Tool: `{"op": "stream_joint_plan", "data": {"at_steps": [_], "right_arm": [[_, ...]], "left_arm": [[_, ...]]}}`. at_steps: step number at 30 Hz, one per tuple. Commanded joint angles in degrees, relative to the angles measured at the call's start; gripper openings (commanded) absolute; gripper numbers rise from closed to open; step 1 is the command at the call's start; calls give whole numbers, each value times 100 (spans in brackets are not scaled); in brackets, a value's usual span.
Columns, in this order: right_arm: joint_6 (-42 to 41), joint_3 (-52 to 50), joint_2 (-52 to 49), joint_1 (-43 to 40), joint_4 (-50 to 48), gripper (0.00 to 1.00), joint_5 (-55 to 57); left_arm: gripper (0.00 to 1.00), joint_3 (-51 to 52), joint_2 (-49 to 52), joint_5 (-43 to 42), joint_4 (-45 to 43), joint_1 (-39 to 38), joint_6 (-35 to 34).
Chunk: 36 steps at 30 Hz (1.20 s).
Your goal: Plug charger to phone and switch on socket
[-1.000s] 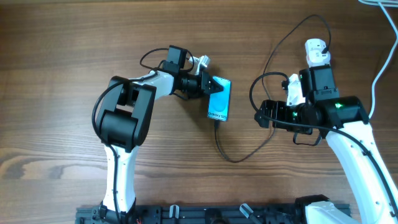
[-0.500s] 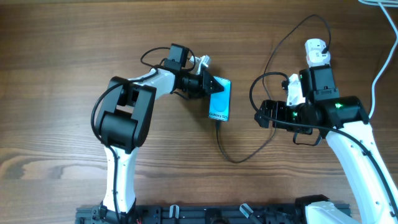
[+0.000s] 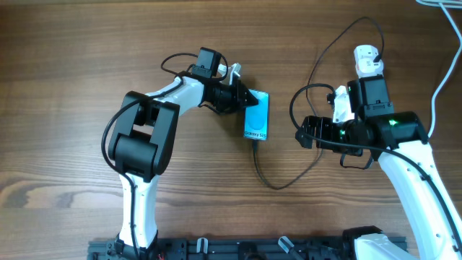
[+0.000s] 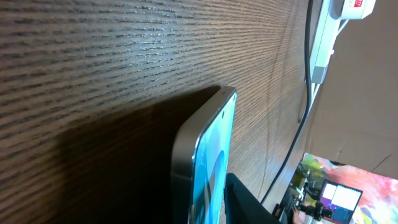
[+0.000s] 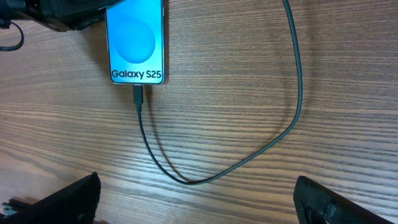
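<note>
The phone lies on the wooden table, its turquoise screen up and its "Galaxy S25" text at the near end. The charger's black plug tip sits in the phone's near end. Its thin cable loops right and runs up to the white socket. My left gripper straddles the phone's far left corner. One black finger stands a sliver off the screen, and the other is hidden. My right gripper hangs wide open above the cable loop, right of the phone and holding nothing.
A thick white cord runs along the table's far right edge. In the left wrist view the socket's red-marked end shows beyond the phone. Bare wood lies left of the left arm and in front of the phone.
The left gripper's jaws have eased apart at the phone's corner and its wrist has shifted slightly. The phone and the cable's plug end have shifted slightly right; the right arm has not moved.
</note>
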State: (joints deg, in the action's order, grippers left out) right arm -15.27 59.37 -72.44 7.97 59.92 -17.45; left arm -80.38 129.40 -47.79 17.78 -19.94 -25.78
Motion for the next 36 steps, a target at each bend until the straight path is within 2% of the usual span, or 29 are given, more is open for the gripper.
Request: {"op": "stream_joint_plan", "data": {"at_steps": [1, 11, 29, 30, 31, 32, 34, 36], "right_arm": [[7, -24, -52, -15, -31, 99, 116], [4, -90, -52, -17, -96, 100, 116], [-4, -94, -52, -17, -140, 100, 114], [-136, -94, -52, -17, -168, 100, 116], [-199, -94, -52, -17, -190, 100, 114], [-286, -94, -52, -17, -210, 100, 118], [-295, -94, -52, -17, -269, 99, 114], [-302, -94, -52, -15, -306, 100, 111]], "left_arm": [[27, 387, 658, 1974, 267, 57, -37], [29, 387, 658, 2500, 634, 57, -35], [29, 387, 658, 2494, 863, 57, -37], [42, 387, 658, 2494, 903, 61, -37], [50, 387, 654, 2496, 960, 76, -37], [51, 385, 627, 2494, 1062, 120, -37], [45, 385, 422, 2496, 1394, 264, -20], [42, 385, -26, 2538, 1773, 415, 7]]}}
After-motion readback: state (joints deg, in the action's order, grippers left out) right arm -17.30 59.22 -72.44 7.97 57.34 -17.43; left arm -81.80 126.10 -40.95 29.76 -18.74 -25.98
